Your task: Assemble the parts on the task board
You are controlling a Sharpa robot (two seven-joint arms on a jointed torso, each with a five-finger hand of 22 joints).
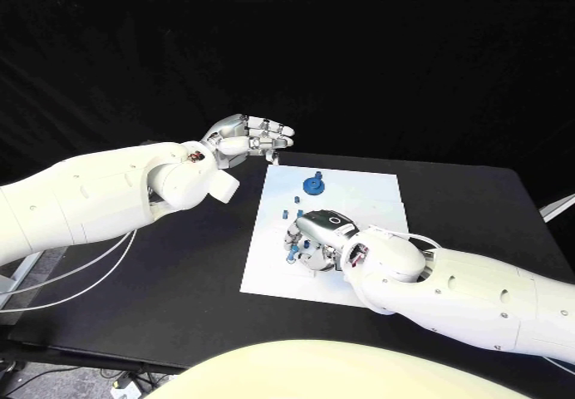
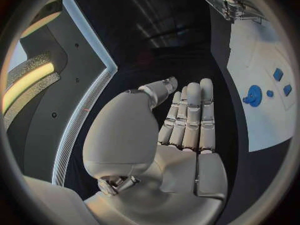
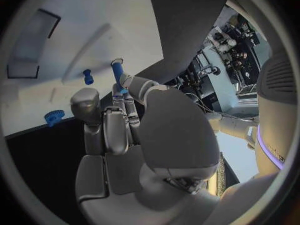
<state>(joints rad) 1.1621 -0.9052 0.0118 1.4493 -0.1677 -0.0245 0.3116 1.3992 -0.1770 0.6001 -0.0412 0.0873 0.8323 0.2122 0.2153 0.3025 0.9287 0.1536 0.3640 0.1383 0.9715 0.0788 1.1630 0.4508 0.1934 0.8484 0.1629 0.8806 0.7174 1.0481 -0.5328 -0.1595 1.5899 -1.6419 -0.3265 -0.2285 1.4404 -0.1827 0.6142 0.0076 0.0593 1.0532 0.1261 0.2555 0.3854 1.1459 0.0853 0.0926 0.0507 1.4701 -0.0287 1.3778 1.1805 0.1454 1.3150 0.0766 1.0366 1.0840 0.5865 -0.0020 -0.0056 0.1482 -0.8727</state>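
A: What do the right hand's [image 1: 314, 241] fingers [image 3: 132, 85] hold?
B: A blue peg [image 3: 117, 70], pinched at its lower end; its long axis runs away from the palm, flanged tip outward, over the white task board [image 1: 369, 187].
A: And the left hand [image 1: 246, 137]?
B: Fingers [image 2: 190, 112] straight and side by side, holding nothing, above the bench [image 1: 168, 283] at the board's ten o'clock corner.
A: Other parts?
B: One blue gear [image 1: 314, 184] toward twelve o'clock, and a few small blue pieces [image 1: 287, 209] just below it; I cannot count them surely.

Left hand [image 1: 249, 135] flat-fingered, holding nothing; right hand [image 1: 316, 241] pinching.
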